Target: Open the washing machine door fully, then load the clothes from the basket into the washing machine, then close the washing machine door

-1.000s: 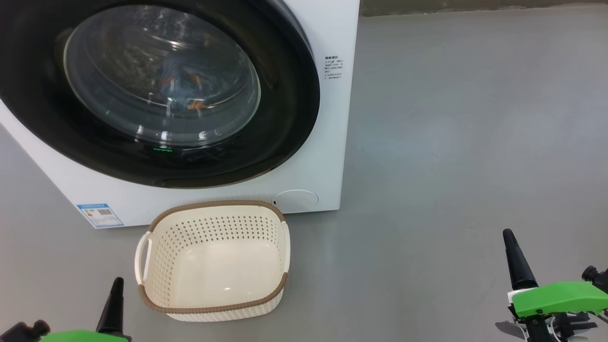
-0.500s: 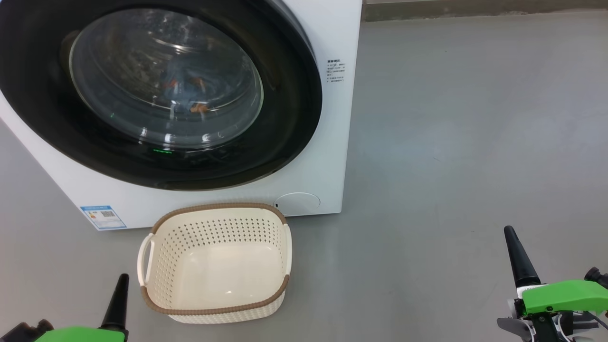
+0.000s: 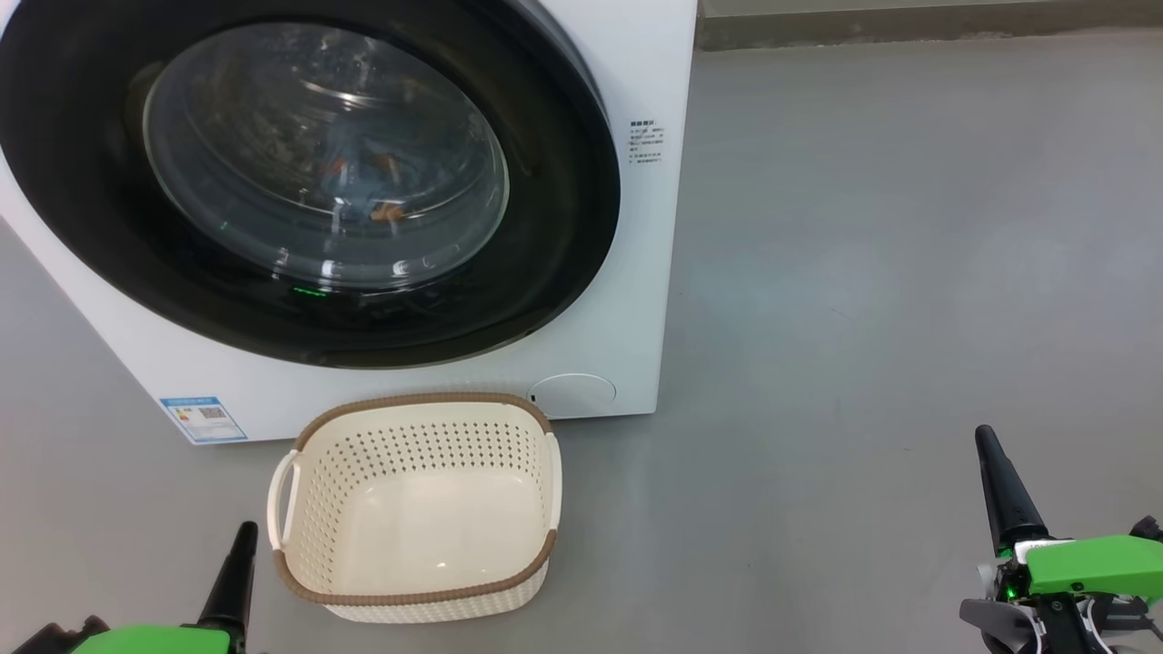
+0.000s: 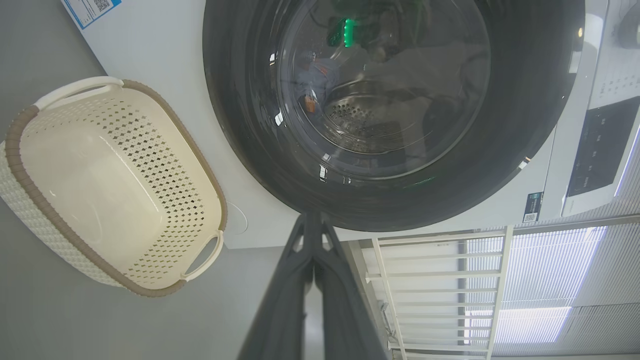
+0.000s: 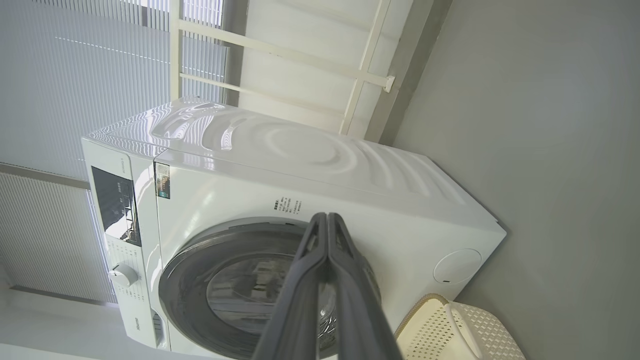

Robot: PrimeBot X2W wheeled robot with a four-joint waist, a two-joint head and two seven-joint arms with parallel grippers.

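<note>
The head camera is drifting a touch, so the big white boxy washing machine [image 3: 636, 73] is sliding in frame while nothing itself is shifting. Its round glossy black door [image 3: 563, 227] is sitting shut, with the blue bear-print clothes [image 3: 363, 173] lying inside behind the glass. The cream perforated plastic basket [image 3: 418, 400] is standing empty just before the machine. The left gripper [image 3: 243, 545] and right gripper [image 3: 990, 454] are hanging back from the machine, jaws pressed together, carrying nothing. The job is looking finished, and nothing on the grey floor [image 3: 863, 272] seems to be blocking.

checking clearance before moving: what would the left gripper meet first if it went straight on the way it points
Most likely the washing machine door: in the left wrist view the left gripper, fingers shut, aims at its black rim, with the basket off to one side. Depth is unclear.
</note>
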